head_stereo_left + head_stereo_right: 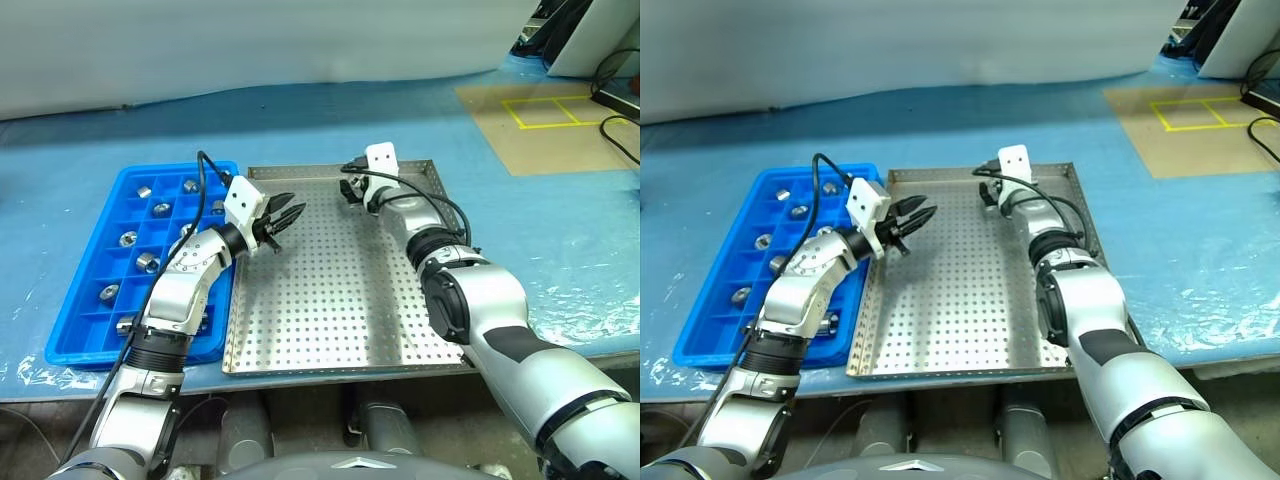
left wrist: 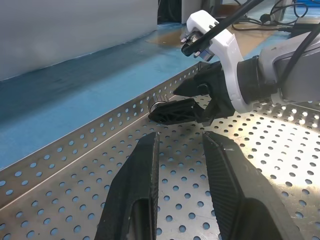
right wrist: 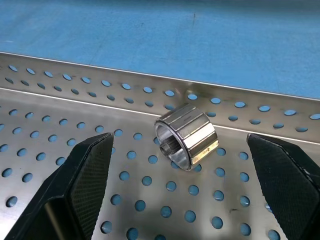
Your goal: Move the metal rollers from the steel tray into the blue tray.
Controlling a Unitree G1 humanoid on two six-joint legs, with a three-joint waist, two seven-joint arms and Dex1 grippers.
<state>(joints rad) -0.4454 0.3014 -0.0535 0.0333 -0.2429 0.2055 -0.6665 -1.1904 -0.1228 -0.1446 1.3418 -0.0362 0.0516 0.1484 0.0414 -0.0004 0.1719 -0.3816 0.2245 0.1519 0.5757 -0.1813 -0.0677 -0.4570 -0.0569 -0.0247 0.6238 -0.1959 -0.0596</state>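
1. Head views: the large square steel tray with a perforated floor (image 1: 340, 300) lies on the blue-covered desk (image 1: 560, 240), and the bright blue plastic tray with square compartments (image 1: 95, 300) is just beside it on the robot's left. Several small shiny metal rollers (image 1: 128, 239) already sit in its compartments. The right hand (image 1: 347, 190) reaches to the far edge of the steel tray. The left hand (image 1: 287, 219) hangs above the steel tray near the blue tray, partly open and empty.

2. Left wrist view: the 2 black fingers (image 2: 135, 190) of the left hand hold nothing. The right hand (image 2: 172, 100) is ahead, low over the floor by the far rim.

3. Right wrist view: 1 silver ribbed metal roller with a centre hole (image 3: 186, 136) lies on its side on the perforated floor, near the rim. The right fingers (image 3: 85, 170) stand wide apart on both sides of it, not touching.

4. Judgement: the step is the pick-up of this roller. The next move calls for going forward a little, closing, then carrying it to a free compartment.
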